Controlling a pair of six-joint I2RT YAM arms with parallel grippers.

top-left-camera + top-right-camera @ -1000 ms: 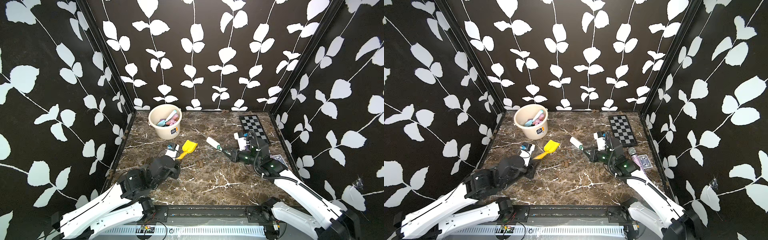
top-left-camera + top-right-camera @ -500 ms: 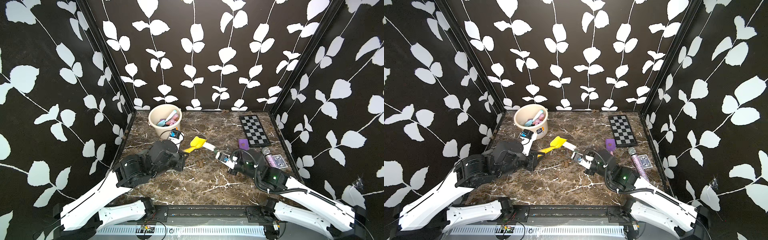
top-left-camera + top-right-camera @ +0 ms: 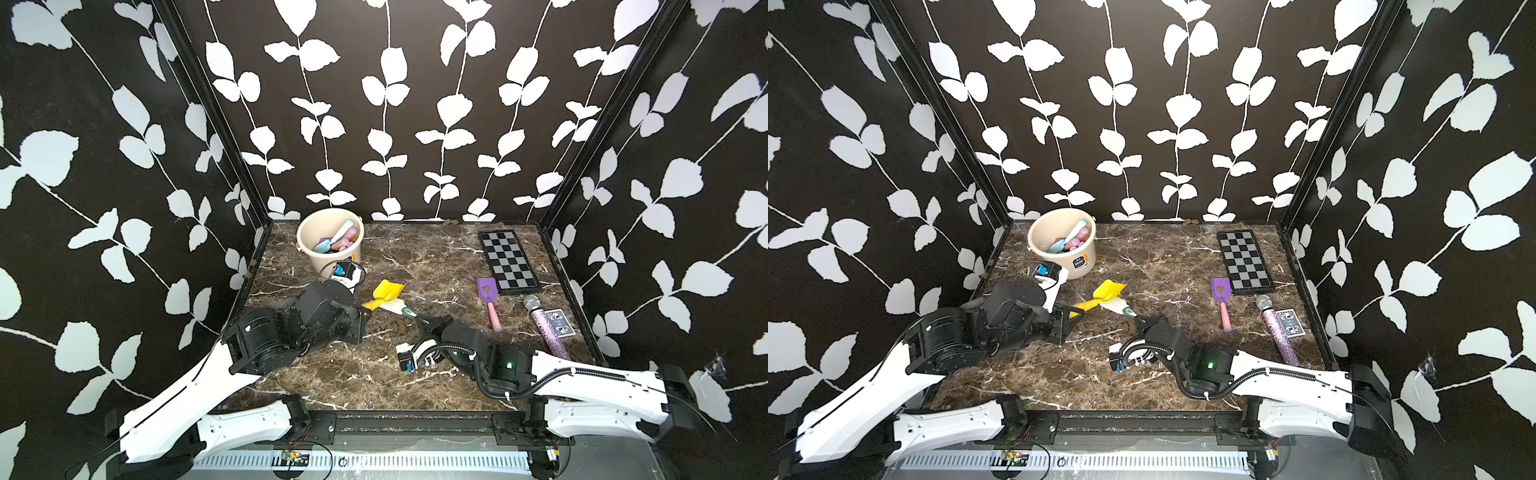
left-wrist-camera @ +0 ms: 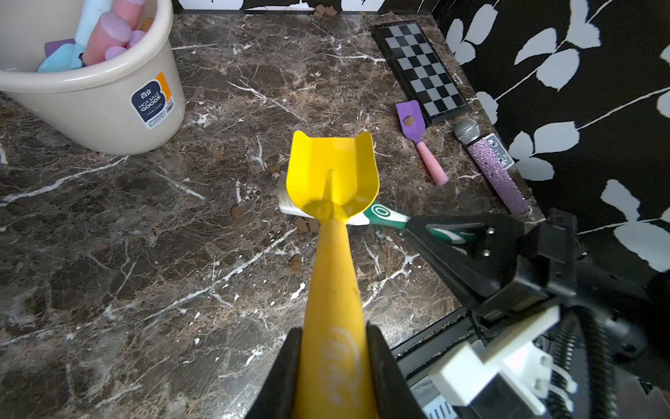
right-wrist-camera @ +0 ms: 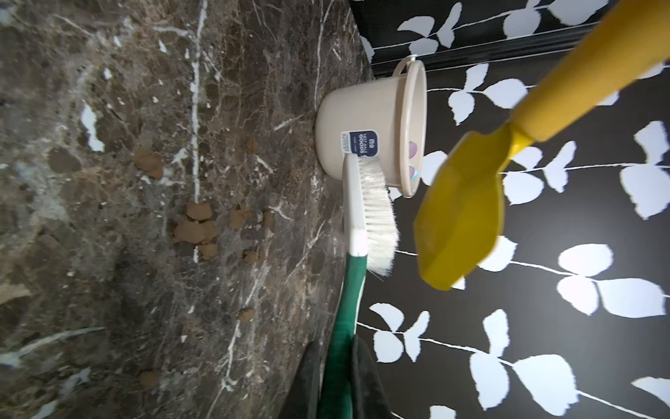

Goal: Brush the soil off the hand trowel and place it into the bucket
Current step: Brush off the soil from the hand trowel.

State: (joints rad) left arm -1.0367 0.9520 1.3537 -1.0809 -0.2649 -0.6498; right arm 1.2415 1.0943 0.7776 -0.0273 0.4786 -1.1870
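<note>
the left gripper (image 3: 1074,312) grips the yellow trowel (image 3: 1108,290) just beside the brush (image 3: 1113,307).

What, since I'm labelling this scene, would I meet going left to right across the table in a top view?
bucket → yellow trowel → purple trowel → microphone. The brush, chessboard and cards overlap their neighbours, so they are left out.

Light is bright and even, falling from above; shadows on the marble tabletop (image 3: 316,386) are soft. Both top views are sharp, with wide-angle bowing at the edges. In the right wrist view, the nearest tabletop is blurred.
</note>
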